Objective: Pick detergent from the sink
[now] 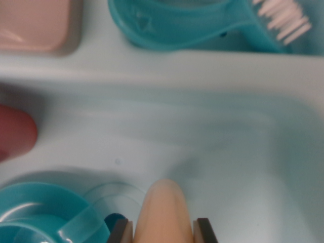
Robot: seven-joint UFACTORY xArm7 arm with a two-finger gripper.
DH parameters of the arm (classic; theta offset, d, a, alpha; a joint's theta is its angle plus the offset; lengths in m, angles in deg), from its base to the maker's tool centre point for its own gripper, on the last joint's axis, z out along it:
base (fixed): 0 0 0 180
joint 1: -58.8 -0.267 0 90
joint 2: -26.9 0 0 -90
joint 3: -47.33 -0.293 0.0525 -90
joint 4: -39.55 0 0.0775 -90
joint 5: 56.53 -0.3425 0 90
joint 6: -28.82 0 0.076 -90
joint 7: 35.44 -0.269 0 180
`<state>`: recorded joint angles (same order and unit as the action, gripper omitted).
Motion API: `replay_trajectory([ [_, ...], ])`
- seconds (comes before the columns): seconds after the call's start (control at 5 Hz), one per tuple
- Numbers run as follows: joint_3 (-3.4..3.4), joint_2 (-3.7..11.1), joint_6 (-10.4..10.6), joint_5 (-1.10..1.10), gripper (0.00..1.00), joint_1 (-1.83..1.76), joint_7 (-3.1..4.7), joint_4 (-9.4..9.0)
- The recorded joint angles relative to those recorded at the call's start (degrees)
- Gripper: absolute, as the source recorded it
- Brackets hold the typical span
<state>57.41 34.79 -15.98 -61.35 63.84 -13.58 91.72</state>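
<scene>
In the wrist view, the end effector [163,230] sits at the bottom edge, only the tips of its two dark fingers [120,232] in frame. Between them stands the detergent [163,212], a peach-coloured rounded bottle top that fills the gap from one finger to the other; both fingers lie flush against its sides, so the end effector is closed around the detergent. The bottle's rounded end points up the picture, over the pale blue floor of the sink [212,136].

At the wrist view's lower left, just beside the left finger, lies a teal cup [45,215] with a translucent handle, resting in the sink. At the left edge a dark red rounded object [15,134] pokes in; what it is cannot be told.

Beyond the sink's far rim, along the top, sit a pink tray [35,25] at the left and a brush, its teal handle [172,23] in the middle and its white bristles [286,17] at the right. The whole picture is blurred.
</scene>
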Motion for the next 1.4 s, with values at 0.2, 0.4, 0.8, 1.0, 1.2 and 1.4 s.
replay_trajectory([
  [0.2,0.01,-0.30,-1.3,0.10,1.00,-0.01,-0.10,1.01],
  [0.4,0.01,-0.30,-1.3,0.10,1.00,-0.01,-0.10,1.01],
  [0.8,0.01,-0.64,-2.8,0.21,1.00,-0.02,-0.22,2.18],
  [1.0,0.02,-1.07,-4.7,0.34,1.00,-0.03,-0.36,3.62],
  [1.2,0.02,-1.07,-4.7,0.34,1.00,-0.03,-0.36,3.62],
  [1.4,0.03,-1.54,-6.7,0.50,1.00,-0.05,-0.52,5.22],
])
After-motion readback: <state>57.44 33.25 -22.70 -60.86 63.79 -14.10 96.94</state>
